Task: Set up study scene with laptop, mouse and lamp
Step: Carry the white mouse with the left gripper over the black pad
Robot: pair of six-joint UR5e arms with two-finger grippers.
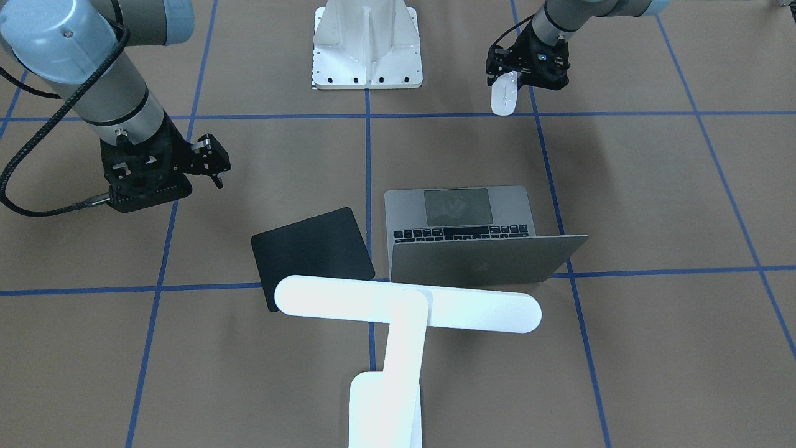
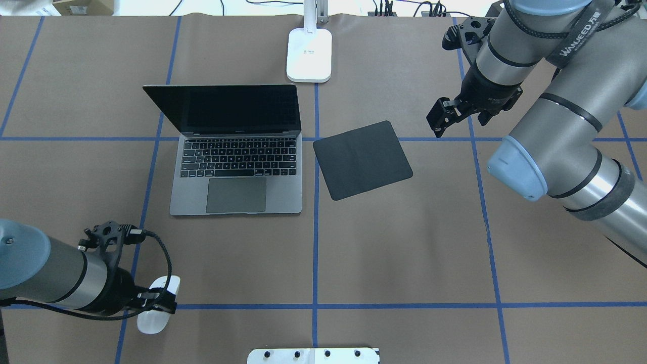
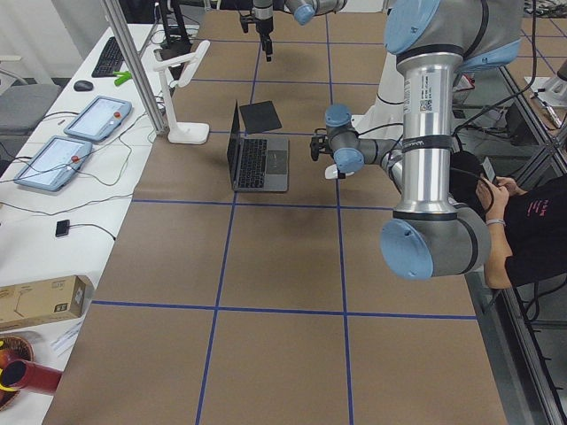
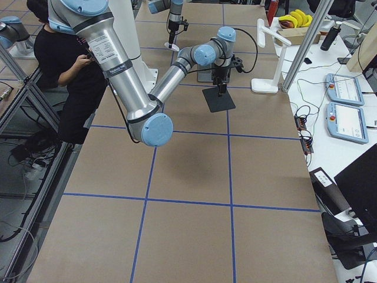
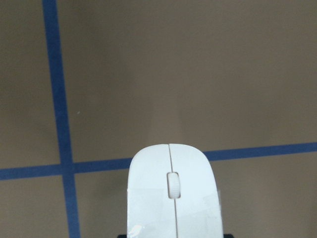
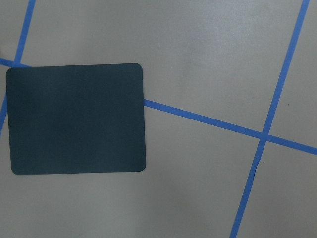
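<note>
brown table, small smooth white mouse

Left gripper: black, two-fingered, held low on your grey arm, clamped on the small white oval mouse.
Right gripper: black, held higher, fingers parted, empty.

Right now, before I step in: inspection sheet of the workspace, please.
Surface: table, brown covering with a blue tape grid.
Job's things: laptop open, screen dark; lamp at the far edge; mouse in the left claw, away from the mat.
Clutter: black mat beside the laptop, skewed, bare; white pedestal.
Grippers: left claw shut on mouse; right claw open, empty, above the table beyond the mat.
Cables: braided cable looped at each wrist.
Surroundings: person seated behind the robot; control tablets on a side bench.
</note>
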